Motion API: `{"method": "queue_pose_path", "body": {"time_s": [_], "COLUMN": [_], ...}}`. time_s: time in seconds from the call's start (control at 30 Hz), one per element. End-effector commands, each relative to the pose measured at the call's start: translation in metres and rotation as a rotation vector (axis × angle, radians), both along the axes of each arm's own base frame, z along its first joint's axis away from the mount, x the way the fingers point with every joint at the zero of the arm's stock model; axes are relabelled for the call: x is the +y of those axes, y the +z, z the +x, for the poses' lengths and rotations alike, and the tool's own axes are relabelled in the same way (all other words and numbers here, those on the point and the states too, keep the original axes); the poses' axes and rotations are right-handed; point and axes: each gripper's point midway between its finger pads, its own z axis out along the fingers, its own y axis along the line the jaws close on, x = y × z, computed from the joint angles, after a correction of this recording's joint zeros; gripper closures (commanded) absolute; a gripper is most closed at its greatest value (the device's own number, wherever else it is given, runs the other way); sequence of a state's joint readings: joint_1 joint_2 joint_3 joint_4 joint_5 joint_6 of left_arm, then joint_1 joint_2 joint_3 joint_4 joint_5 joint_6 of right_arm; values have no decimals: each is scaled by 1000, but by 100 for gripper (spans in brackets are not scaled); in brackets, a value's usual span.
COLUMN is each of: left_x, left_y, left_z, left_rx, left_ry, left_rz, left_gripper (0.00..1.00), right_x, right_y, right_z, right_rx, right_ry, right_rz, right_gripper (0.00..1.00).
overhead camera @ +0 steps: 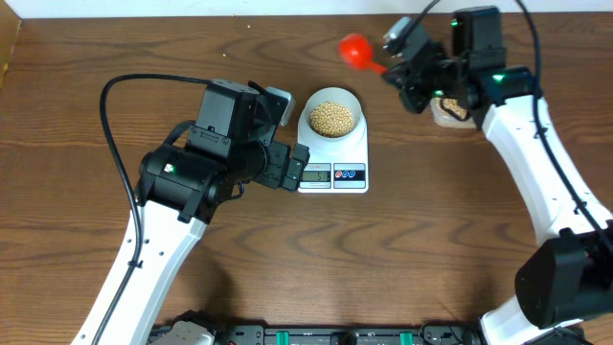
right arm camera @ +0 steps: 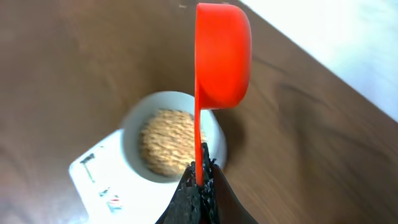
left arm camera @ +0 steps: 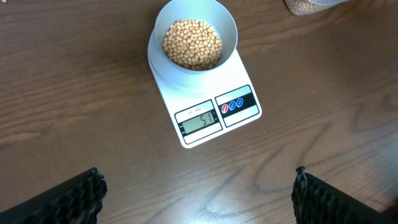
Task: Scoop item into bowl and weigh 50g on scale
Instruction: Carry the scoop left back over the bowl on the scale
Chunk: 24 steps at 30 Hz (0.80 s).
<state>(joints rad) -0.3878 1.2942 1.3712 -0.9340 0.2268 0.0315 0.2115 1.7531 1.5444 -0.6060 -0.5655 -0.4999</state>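
Beans point(left arm camera: 191, 43) lie heaped in the pale bowl point(left arm camera: 227, 28), filling it to roughly half its depth, and the bowl stands on the platform of the white scale point(left arm camera: 245, 115) in the middle of the desk point(overhead camera: 96, 48). The scale's display point(left arm camera: 200, 119) shows what looks like 51, so I judge the weighing to be essentially done, with the reading a hair over the target. What is left, as far as I can see, is at most taking out a bean or two, or simply putting the tool down. My right pincer point(right arm camera: 200, 180) is pressed together on the thin handle of the red scoop point(right arm camera: 222, 56), which it holds out in the air beyond the bowl's far right side, not over it. The scoop is turned on its edge, and from these angles I cannot see whether anything remains inside. That arm reaches in from the right with its wrist above the clear tub point(overhead camera: 450, 113), which holds more beans. My left pincer point(left arm camera: 198, 198) is spread wide and holds nothing. It hangs over bare desk just left of the scale, apart from it, and the left arm comes in from the near left with its wrist camera looking down on the display.
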Motion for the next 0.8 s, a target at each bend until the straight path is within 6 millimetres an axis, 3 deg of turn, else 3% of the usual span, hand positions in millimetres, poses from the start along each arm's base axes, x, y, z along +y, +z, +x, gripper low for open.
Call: {"method": "queue_pose_path", "body": {"time_s": [0.0, 0.27, 0.5, 0.77], "left_x": [2, 2, 2, 2], "left_y": [1, 1, 1, 1], "left_z": [2, 2, 2, 2], "left_rx": [-11, -11, -11, -11], "left_ry": [-3, -4, -3, -3], "left_rz": [15, 15, 15, 15], "left_gripper": [2, 2, 2, 2], "right_x": [24, 30, 15, 18], "right_y": [-6, -31, -62, -84], "right_z": [-15, -44, -40, -28], "right_rx": [36, 140, 164, 173], "right_ry": [102, 164, 105, 106], "right_rz": [40, -43, -179, -186], "right_gripper": [99, 99, 99, 99]}}
